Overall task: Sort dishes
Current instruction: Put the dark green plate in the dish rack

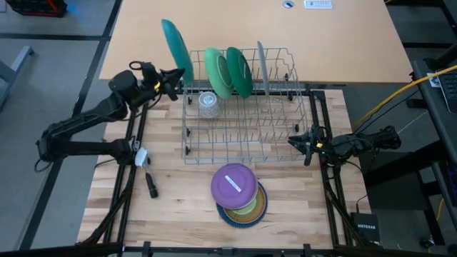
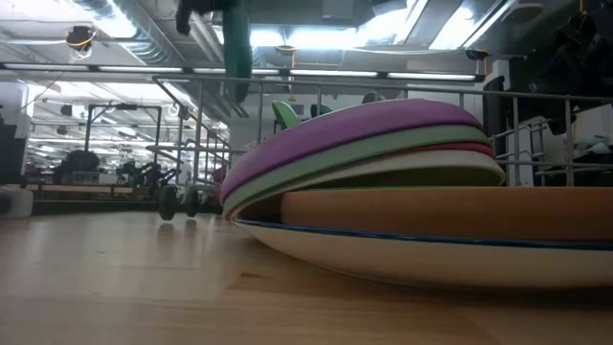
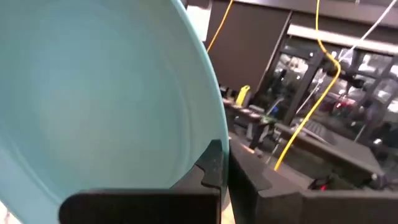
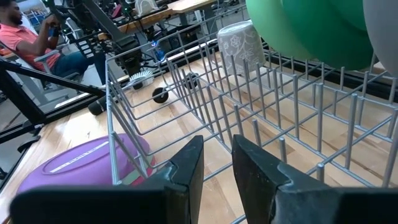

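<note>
Left gripper (image 1: 173, 77) clamped, raised — right gripper (image 1: 294, 140) slightly parted.

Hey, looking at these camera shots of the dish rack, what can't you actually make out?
- Stack of small dishes: high view, the purple plate on top hides how many lie beneath.
- Teal plate: left wrist view, cut off by the picture edges; left gripper shut on its rim.
- Right gripper: nothing between its fingers; the dish rack lies beyond.

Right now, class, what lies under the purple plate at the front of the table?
Under the purple plate sit a pale green plate, then pink, white and tan rims, and a blue-rimmed plate at the bottom. Their middles are covered, so anything between them is hidden.
</note>
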You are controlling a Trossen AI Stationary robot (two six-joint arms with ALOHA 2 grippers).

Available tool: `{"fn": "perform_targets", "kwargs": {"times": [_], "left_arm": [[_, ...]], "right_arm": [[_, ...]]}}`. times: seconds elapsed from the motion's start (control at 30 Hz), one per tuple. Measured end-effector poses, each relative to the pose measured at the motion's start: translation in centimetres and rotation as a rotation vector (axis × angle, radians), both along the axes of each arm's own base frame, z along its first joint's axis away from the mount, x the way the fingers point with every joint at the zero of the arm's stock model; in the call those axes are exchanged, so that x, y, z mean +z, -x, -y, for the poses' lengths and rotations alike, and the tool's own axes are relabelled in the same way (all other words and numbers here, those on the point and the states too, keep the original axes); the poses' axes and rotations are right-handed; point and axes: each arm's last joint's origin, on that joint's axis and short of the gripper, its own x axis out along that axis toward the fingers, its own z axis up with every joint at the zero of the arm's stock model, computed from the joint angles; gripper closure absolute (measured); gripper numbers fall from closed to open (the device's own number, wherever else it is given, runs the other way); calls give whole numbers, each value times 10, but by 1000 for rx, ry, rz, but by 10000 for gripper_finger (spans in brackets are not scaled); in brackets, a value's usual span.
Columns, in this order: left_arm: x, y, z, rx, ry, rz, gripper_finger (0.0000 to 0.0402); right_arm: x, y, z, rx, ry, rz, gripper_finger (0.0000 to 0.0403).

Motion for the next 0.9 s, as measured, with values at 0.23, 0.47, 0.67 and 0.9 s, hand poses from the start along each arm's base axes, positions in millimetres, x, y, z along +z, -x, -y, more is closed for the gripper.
{"fn": "perform_targets", "kwargs": {"times": [0.23,0.47,0.67,0.9], "left_arm": [[-43,3,-15,-83,9,119,401],[-81,13,-23,-100,33,187,401],[-97,10,-30,-148,-5,186,401],[-115,-4,-54,-181,0,225,401]], "right_arm": [[0,0,0,0,0,0,315],[0,0,0,0,0,0,315],[0,0,0,0,0,0,315],[0,0,0,-1,-2,1,315]]}}
